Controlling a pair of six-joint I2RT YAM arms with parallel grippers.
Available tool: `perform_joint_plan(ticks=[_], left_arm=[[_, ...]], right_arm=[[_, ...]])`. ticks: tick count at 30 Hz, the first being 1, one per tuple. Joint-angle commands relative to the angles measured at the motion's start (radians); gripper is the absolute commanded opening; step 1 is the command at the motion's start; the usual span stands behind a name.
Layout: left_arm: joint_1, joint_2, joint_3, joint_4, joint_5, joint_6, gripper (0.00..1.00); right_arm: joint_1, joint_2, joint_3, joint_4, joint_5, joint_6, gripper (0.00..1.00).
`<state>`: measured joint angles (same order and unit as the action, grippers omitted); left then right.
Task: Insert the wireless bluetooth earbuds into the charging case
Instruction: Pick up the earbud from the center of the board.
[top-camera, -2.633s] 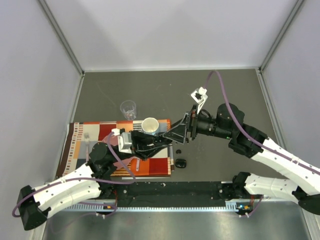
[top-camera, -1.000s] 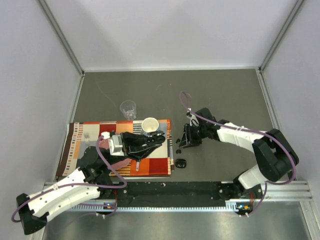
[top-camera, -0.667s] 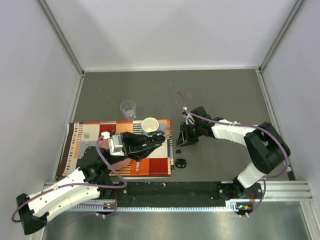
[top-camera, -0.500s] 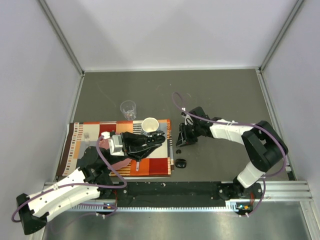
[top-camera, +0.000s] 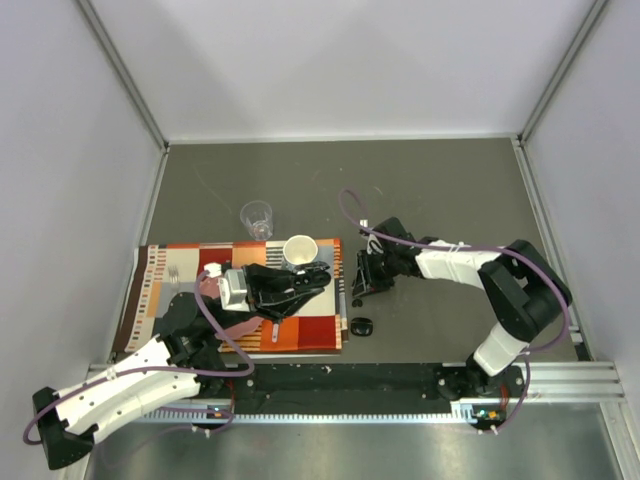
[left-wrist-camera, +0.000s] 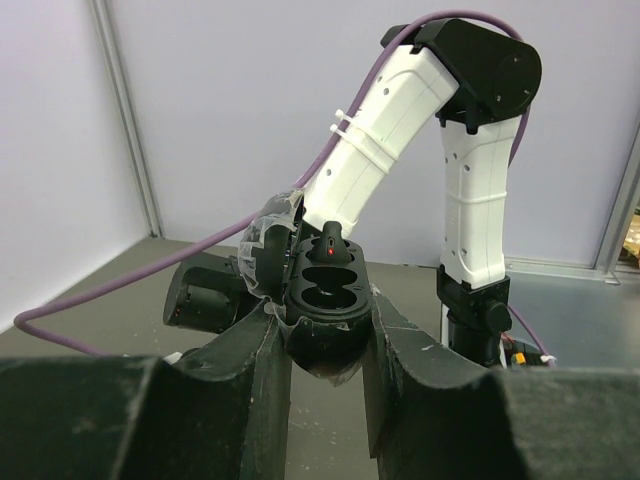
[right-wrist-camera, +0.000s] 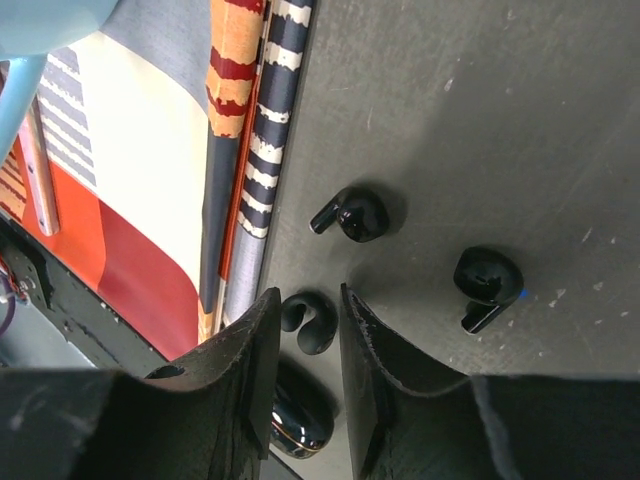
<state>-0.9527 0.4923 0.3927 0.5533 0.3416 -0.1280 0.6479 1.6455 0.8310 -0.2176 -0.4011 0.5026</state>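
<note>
My left gripper (left-wrist-camera: 325, 345) is shut on the open black charging case (left-wrist-camera: 328, 292), held up above the mat with its two hollows facing the camera; in the top view this gripper (top-camera: 305, 282) hovers by the mug. My right gripper (right-wrist-camera: 307, 300) is down at the table beside the mat's edge. Its jaws stand open but narrow, one on each side of a hook-curved black earbud (right-wrist-camera: 312, 325) that lies on the table. Two more earbuds (right-wrist-camera: 352, 214) (right-wrist-camera: 487, 281) lie just beyond the fingertips. In the top view the right gripper (top-camera: 357, 287) covers them.
A closed black oval case (top-camera: 362, 325) lies just nearer than the right gripper, also visible under its fingers (right-wrist-camera: 300, 425). A patterned mat (top-camera: 170, 275) carries a white mug (top-camera: 299, 250). A clear cup (top-camera: 257, 217) stands behind it.
The right arm has swung down to the table by the mat's edge, and its jaws have narrowed around one earbud. The left arm with the case has held still over the last second.
</note>
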Motion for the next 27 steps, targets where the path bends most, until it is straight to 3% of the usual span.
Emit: perform_joint_plan(ticks=[1,27], left_arm=[[-0.003,-0.02,0.0,0.025,-0.012,-0.001,0.0],[-0.003,-0.032,-0.012,0.025,-0.012,-0.012,0.0]], right_arm=[[0.018,0.002,-0.018,0.017,0.03,-0.018,0.29],[0.042,-0.056,-0.113,0.044,0.067,0.007,0.26]])
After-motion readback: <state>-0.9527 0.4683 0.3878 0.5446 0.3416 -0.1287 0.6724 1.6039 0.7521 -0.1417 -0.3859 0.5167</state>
